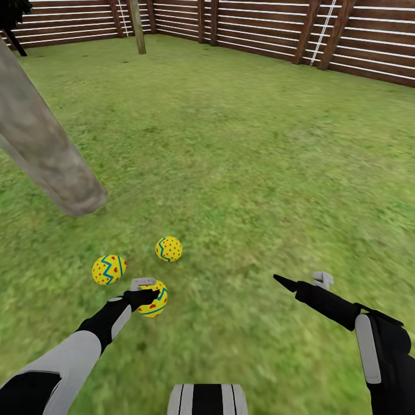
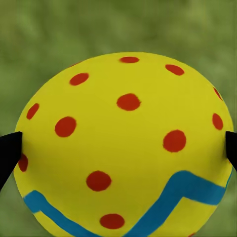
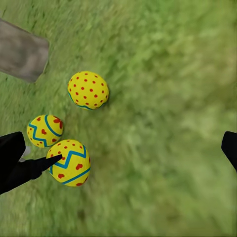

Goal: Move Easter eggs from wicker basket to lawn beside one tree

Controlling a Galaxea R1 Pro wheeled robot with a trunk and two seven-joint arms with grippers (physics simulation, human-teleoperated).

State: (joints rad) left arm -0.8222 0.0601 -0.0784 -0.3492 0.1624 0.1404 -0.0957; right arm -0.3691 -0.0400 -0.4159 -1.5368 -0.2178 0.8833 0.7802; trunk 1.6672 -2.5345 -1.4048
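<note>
Left gripper (image 1: 144, 293) w/ jaws either side of a yellow egg w/ red dots & blue zigzag (image 1: 154, 300), touching it on the green lawn (image 1: 248, 173). Two more yellow patterned eggs (image 1: 109, 269) (image 1: 169, 249) lie just beyond, near the grey-brown tree trunk (image 1: 43, 150). Right gripper (image 1: 304, 281) hangs w/ jaws apart, nothing between them.

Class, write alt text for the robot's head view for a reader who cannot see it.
Three yellow Easter eggs lie on the lawn near a tree trunk; the left claw is at the nearest egg, the right claw hovers empty.
</note>
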